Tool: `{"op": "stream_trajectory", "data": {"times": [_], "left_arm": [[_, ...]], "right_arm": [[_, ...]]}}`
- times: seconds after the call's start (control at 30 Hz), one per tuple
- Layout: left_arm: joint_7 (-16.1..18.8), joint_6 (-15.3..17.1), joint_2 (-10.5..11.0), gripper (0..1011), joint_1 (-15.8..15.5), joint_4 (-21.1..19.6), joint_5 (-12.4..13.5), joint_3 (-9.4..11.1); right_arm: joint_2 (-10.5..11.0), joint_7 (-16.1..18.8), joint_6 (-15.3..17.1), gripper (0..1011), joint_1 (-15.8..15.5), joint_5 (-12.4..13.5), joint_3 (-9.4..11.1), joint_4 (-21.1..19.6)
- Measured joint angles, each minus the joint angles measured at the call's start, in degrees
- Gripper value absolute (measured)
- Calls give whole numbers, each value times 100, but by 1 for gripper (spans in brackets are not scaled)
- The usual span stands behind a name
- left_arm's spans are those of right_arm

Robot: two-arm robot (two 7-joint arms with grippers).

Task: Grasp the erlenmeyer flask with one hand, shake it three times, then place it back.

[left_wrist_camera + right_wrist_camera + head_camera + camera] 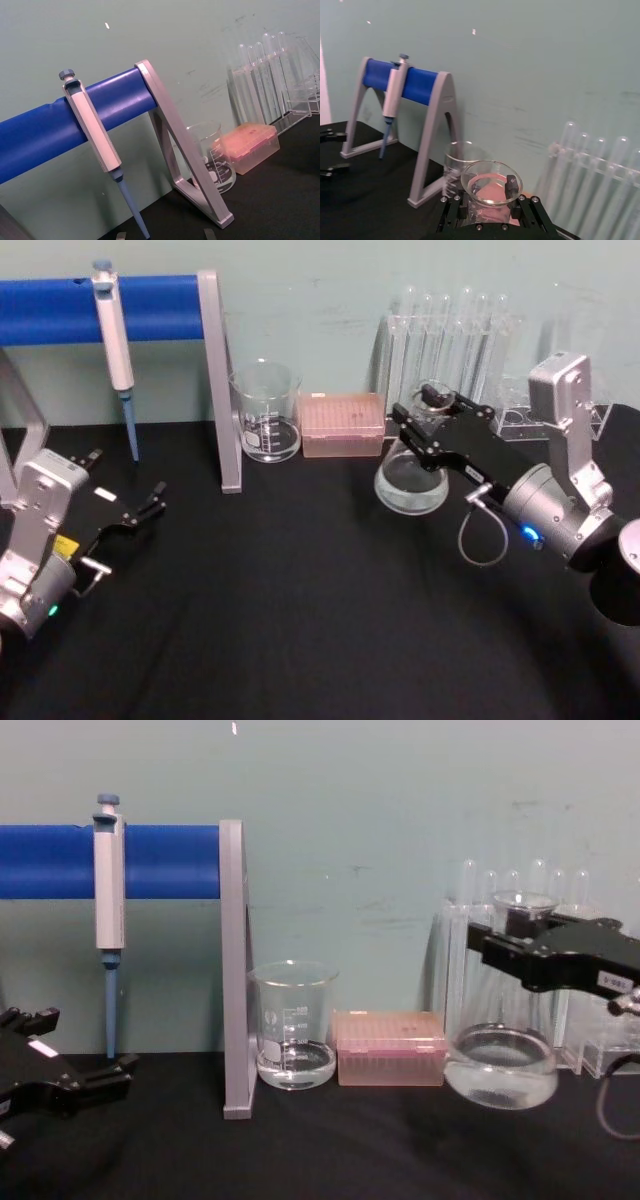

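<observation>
Right gripper (420,412): pinching the erlenmeyer flask (410,488) by its neck, in front of the test tubes (450,335)
Left gripper (150,506): fingers spread, holding nothing, near the pipette stand (218,380)

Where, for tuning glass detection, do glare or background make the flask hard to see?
Head view: the flask stands out at its base on the black table, with highlights on its wall; the right gripper covers the neck. Chest view: its neck merges with the test tubes behind. Right wrist view: the rim glints, a pink box shows through. Left gripper idle, head view's left.
</observation>
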Motion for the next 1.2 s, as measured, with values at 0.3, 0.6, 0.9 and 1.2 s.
{"op": "stream_trajectory", "data": {"times": [0.3,0.6,0.9,1.2], "left_arm": [[0,0,0,1001,0,0,0,0],[0,0,0,1001,0,0,0,0],[0,0,0,1001,0,0,0,0],[0,0,0,1001,0,0,0,0]], "right_arm": [[-95,250,24,451,22,40,-189,-90],[-112,609,90,451,45,188,-535,-207],[-40,976,137,452,58,382,-888,-355],[54,1214,152,451,89,546,-1143,-445]]}}
